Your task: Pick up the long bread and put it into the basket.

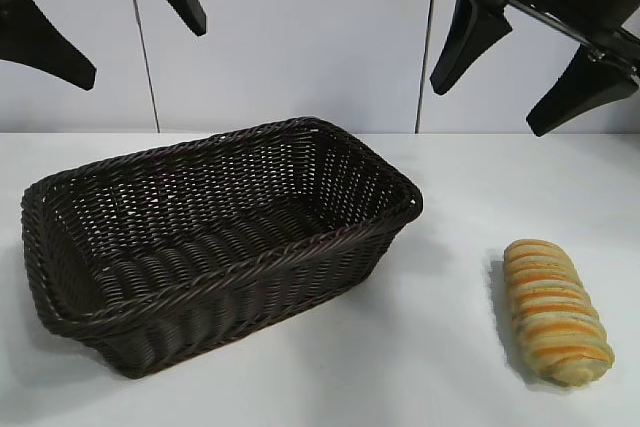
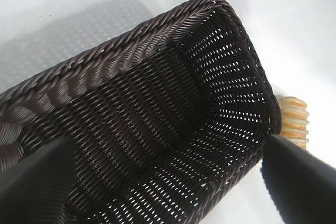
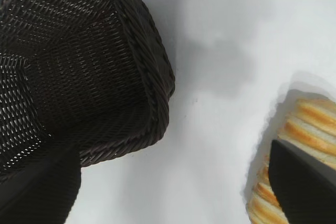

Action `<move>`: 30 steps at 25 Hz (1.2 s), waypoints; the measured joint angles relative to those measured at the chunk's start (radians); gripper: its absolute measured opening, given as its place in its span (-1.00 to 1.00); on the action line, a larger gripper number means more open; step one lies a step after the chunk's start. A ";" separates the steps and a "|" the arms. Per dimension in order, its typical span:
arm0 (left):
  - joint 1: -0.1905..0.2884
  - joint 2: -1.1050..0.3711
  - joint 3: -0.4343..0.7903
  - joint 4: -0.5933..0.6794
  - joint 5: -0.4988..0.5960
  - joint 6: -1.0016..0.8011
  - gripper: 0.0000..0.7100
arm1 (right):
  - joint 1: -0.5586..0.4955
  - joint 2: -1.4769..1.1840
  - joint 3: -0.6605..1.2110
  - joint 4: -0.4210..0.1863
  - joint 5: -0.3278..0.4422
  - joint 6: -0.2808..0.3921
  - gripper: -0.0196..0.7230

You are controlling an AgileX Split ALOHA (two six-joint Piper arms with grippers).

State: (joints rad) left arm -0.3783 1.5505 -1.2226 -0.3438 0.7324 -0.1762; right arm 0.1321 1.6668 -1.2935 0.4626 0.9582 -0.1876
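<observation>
Plainly nothing has been picked up yet: the bread (image 1: 556,311) lies flat on the table (image 1: 420,367) at the near right, its length running roughly front to back, well apart from the basket (image 1: 215,247), which sits empty to the left and a little farther off, set at a slant. Behind and above, both grippers hang in the air over the table with their jaws spread wide and nothing between them; the right gripper (image 1: 520,52) is up over the right side, nearer the bread's side of the table, while the left gripper (image 1: 95,17) hovers high over the basket's far left. The right wrist view shows the bread just past one finger (image 3: 307,184), so this looks like the approach stage. As I judge it, the right arm is the likelier one to do the work: it would need to come down and forward toward the loaf, set its jaws across the narrow width, close, lift, and carry leftward over the basket rim
</observation>
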 joint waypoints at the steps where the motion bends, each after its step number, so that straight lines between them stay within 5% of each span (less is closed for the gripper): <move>1: 0.000 0.000 0.000 0.000 0.000 0.000 0.96 | 0.000 0.000 0.000 0.000 0.000 0.000 0.92; 24: 0.007 0.000 0.000 0.000 -0.058 0.000 0.96 | 0.000 0.000 0.000 0.000 0.000 0.000 0.92; 30: 0.022 0.000 0.000 0.050 0.066 -0.009 0.96 | 0.000 0.000 0.000 0.001 0.000 0.000 0.92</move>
State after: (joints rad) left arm -0.3563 1.5505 -1.2226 -0.2942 0.7988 -0.1856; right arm 0.1321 1.6668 -1.2935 0.4633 0.9582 -0.1876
